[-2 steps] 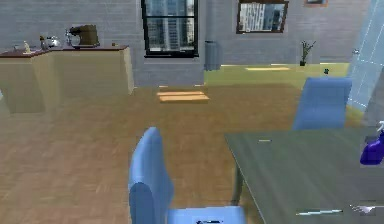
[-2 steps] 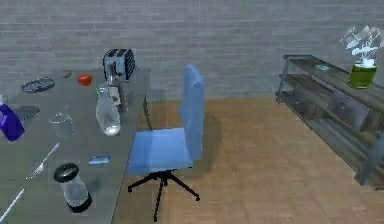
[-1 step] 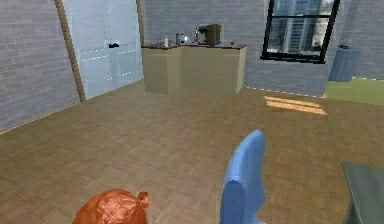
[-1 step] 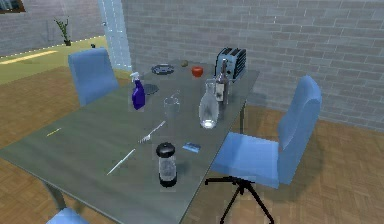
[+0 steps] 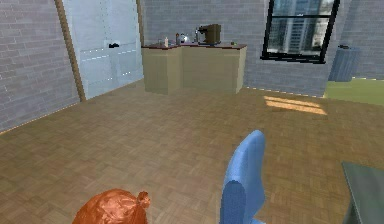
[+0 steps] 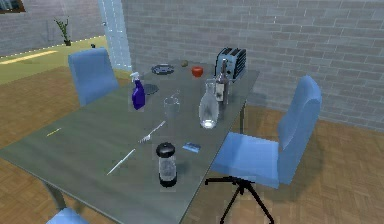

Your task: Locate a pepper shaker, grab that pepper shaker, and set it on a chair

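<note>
A small shaker-like jar with a clear body and dark cap and base (image 6: 166, 165) stands upright near the front edge of the grey table (image 6: 90, 145); it may be the pepper shaker. Blue chairs surround the table: one at its right side (image 6: 285, 135) on a black splayed base, one behind it at the left (image 6: 92, 72), and a bit of another at the bottom left (image 6: 62, 216). The forward view has a blue chair back (image 5: 246, 180) low and right of the middle.
On the table stand a blue spray bottle (image 6: 137, 95), a glass (image 6: 172, 108), a clear jug (image 6: 210, 108), a toaster (image 6: 231, 64), a red fruit (image 6: 197, 71), a plate (image 6: 162, 69) and cutlery (image 6: 152, 130). Ahead lie open wood floor, a counter (image 5: 195, 68), white doors (image 5: 108, 45) and an orange bag (image 5: 110, 208).
</note>
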